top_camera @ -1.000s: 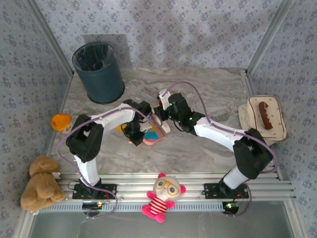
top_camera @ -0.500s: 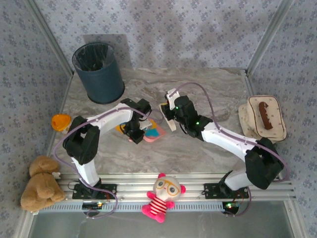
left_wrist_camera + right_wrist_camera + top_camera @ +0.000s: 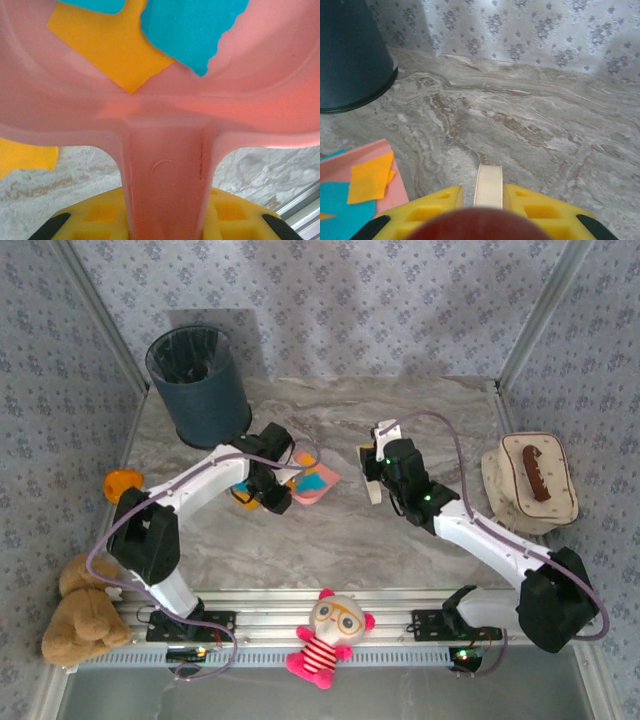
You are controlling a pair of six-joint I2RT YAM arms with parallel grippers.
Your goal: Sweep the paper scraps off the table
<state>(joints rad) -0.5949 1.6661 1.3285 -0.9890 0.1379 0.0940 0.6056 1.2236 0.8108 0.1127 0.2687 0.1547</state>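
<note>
readable text: none | labels, brands: none | numbers, signs: none legible

Dustpan (image 3: 165, 115) and paper scraps (image 3: 195, 30) cropped, bin (image 3: 350, 55) top cut off, reddish blur (image 3: 477, 225), perhaps handle

robot lab cell dressed like a home, left arm (image 3: 205, 478) and right arm (image 3: 480, 535) bolted to aluminium rail (image 3: 390, 605), marble table (image 3: 400, 550), wallpaper panels (image 3: 380, 310), teddy (image 3: 85, 612), doll (image 3: 330, 635)
</note>
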